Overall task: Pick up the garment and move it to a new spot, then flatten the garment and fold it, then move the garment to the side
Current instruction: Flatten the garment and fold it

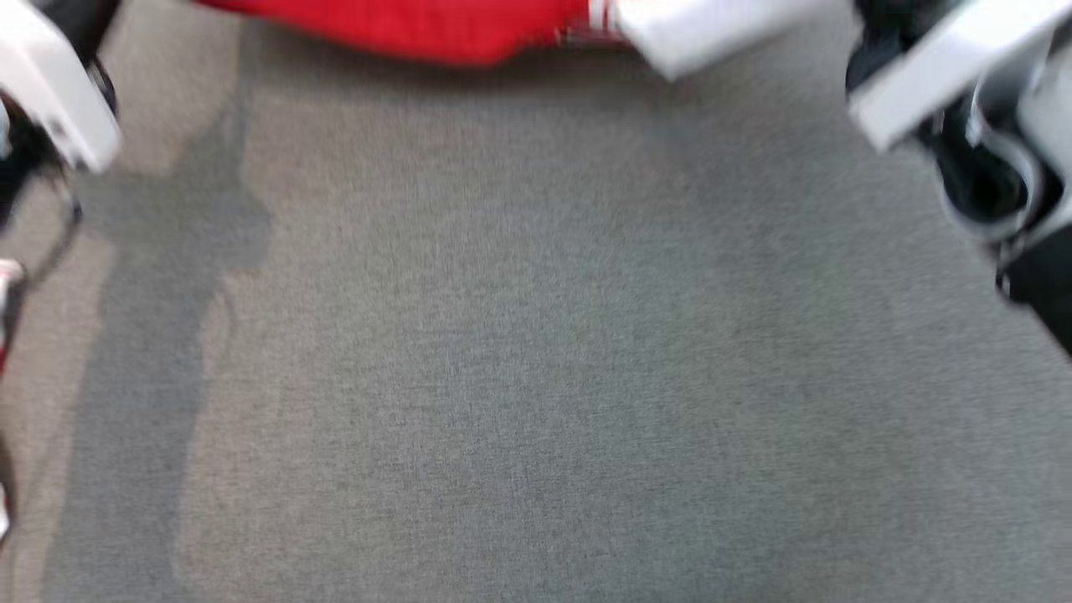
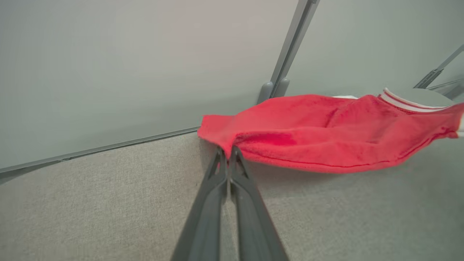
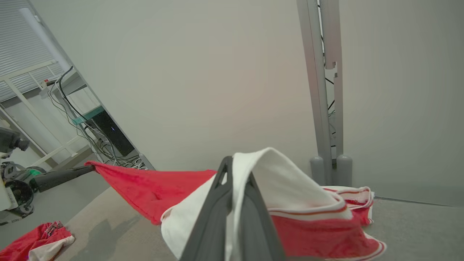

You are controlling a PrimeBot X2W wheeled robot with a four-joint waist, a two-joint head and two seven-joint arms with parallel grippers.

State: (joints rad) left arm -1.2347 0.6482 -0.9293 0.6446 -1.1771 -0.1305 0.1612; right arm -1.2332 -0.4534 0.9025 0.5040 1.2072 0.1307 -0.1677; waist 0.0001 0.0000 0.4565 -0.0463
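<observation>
The red garment [image 2: 326,134] with white striped trim hangs stretched just above the grey cloth-covered table [image 2: 108,203], near its far edge. My left gripper [image 2: 227,150] is shut on the garment's red corner. My right gripper [image 3: 237,170] is shut on a white part of the garment [image 3: 286,188], which drapes over its fingers. In the right wrist view the red cloth [image 3: 145,188] runs left to the left gripper [image 3: 88,168]. The blurred head view shows the garment [image 1: 402,29] at the top edge and pale arm parts in both upper corners.
Grey wall panels stand close behind the table, joined by an upright metal post [image 3: 322,90]. A second red and white garment [image 3: 36,241] lies bunched at the lower left of the right wrist view. Cables and a black box [image 3: 108,132] sit beyond the table's left end.
</observation>
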